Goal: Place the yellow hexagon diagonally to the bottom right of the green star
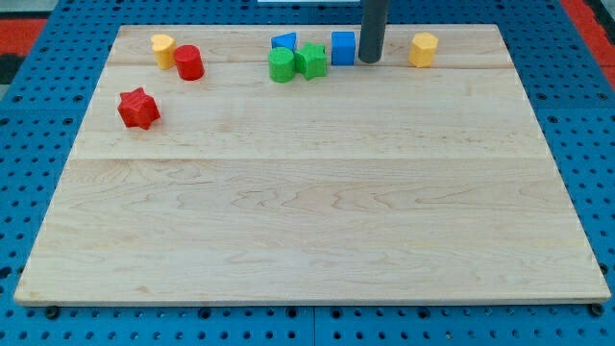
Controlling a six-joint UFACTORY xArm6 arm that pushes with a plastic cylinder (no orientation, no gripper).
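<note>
A yellow hexagon sits near the view's top edge, right of centre. The green star sits further left, touching a green round block. My tip is on the board between a blue cube and the yellow hexagon. It is right beside the cube and a short gap left of the hexagon. The rod comes down from the view's top.
A blue block sits just behind the green pair. At the top left are a second yellow block, a red cylinder and a red star. The wooden board lies on a blue pegboard.
</note>
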